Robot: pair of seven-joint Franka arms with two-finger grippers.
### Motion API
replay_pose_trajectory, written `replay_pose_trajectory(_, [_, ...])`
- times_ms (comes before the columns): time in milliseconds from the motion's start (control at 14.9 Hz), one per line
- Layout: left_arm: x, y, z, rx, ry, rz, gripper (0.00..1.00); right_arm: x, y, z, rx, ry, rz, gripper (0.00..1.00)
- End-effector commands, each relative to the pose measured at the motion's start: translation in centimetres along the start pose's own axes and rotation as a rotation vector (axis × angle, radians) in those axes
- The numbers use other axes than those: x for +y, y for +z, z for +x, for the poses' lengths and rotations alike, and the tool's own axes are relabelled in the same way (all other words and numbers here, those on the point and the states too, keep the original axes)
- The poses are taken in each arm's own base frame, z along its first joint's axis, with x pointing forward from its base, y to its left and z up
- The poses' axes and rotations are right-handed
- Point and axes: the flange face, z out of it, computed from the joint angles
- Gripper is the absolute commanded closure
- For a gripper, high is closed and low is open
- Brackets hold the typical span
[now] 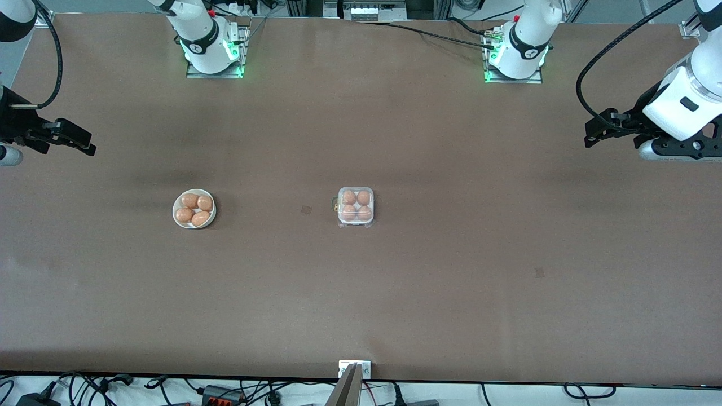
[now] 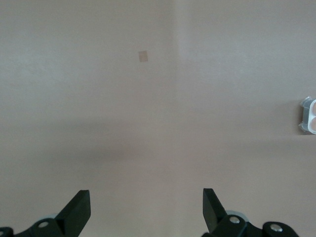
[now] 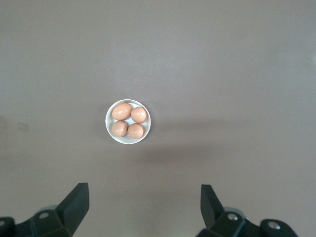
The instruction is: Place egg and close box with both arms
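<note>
The box (image 1: pixel 355 223) sits mid-table, its clear lid down over several orange-brown eggs (image 1: pixel 349 197) that fill its cells. Its edge also shows in the left wrist view (image 2: pixel 309 116). No egg is in either gripper. My left gripper (image 1: pixel 592 132) is open and empty, held high over the left arm's end of the table; its jaws (image 2: pixel 145 197) stand wide apart over bare table. My right gripper (image 1: pixel 84 144) is open and empty, held high over the right arm's end of the table; its jaws (image 3: pixel 144 192) stand wide apart.
A round white bowl (image 1: pixel 179 223) with several identical eggs (image 1: pixel 190 200) stands toward the right arm's end, level with the box; the right wrist view shows it too (image 3: pixel 128 141). Small tape marks (image 1: pixel 306 210) lie on the brown table.
</note>
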Motion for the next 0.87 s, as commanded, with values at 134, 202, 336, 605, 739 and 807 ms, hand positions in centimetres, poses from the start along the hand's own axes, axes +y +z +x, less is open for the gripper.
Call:
replay_pose_trajectory(134, [0.19, -1.12, -0.56, 0.015, 0.029, 0.024, 0.0, -0.52, -0.39, -0.48, 0.005, -0.019, -0.012, 0.0])
replay_pose_trajectory(202, [0.19, -1.12, -0.56, 0.015, 0.029, 0.024, 0.0, -0.52, -0.46, -0.53, 0.005, -0.019, -0.012, 0.0])
replay_pose_trajectory(336, [0.27, -1.1, -0.58, 0.013, 0.03, 0.024, 0.0, -0.52, -0.14, -0.54, -0.002, -0.019, -0.012, 0.0])
replay_pose_trajectory(605, [0.18, -1.09, -0.59, 0.012, 0.029, 0.024, 0.0, -0.95, 0.1, -0.54, -0.008, -0.026, -0.012, 0.0])
replay_pose_trajectory(739, [0.27, -1.09, -0.6, 0.012, 0.03, 0.025, 0.0, -0.87, 0.13, -0.78, -0.02, -0.025, -0.012, 0.0])
replay_pose_trajectory(807, [0.18, -1.16, -0.65, 0.012, 0.03, 0.025, 0.0, -0.78, 0.24, -0.93, -0.034, -0.034, -0.012, 0.0])
